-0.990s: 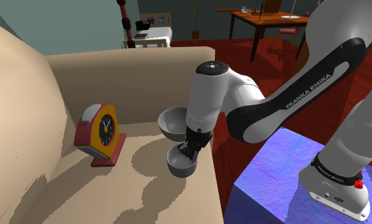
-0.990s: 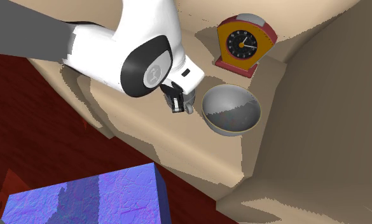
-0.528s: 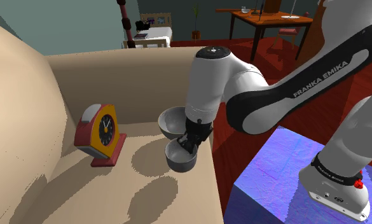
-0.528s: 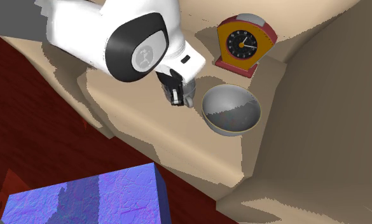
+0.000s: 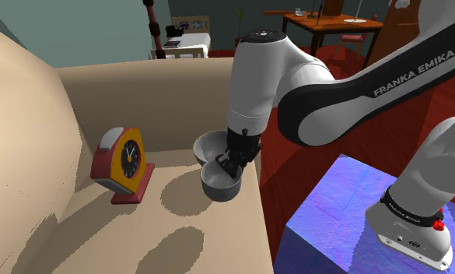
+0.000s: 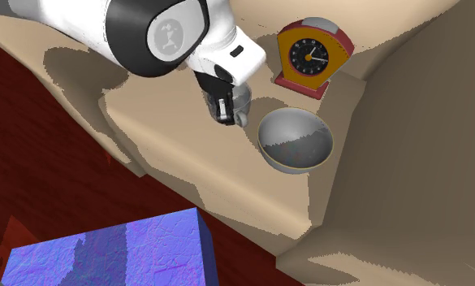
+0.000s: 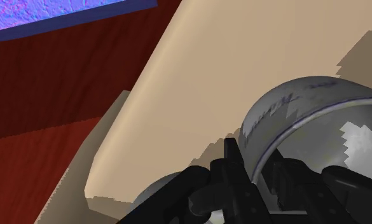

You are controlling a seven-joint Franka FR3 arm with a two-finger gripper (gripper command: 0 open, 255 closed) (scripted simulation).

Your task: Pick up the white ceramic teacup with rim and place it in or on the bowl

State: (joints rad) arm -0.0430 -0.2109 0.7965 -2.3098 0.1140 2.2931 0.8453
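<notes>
Watching the shoulder view, you are seeing the all-black two-finger gripper [image 5: 232, 163] pinching the rim of the small grey round teacup [image 5: 219, 185], well apart from the red-and-yellow table clock [image 5: 124, 162]. The second exterior view is showing the cup hanging beside, not yet over, the wide grey bowl [image 6: 295, 140] sitting before the clock's face. The wrist view is showing both fingers clamping the cup's wall. You are carrying, by my reading; next you are needing a short sideways carry, then lowering and releasing.
</notes>
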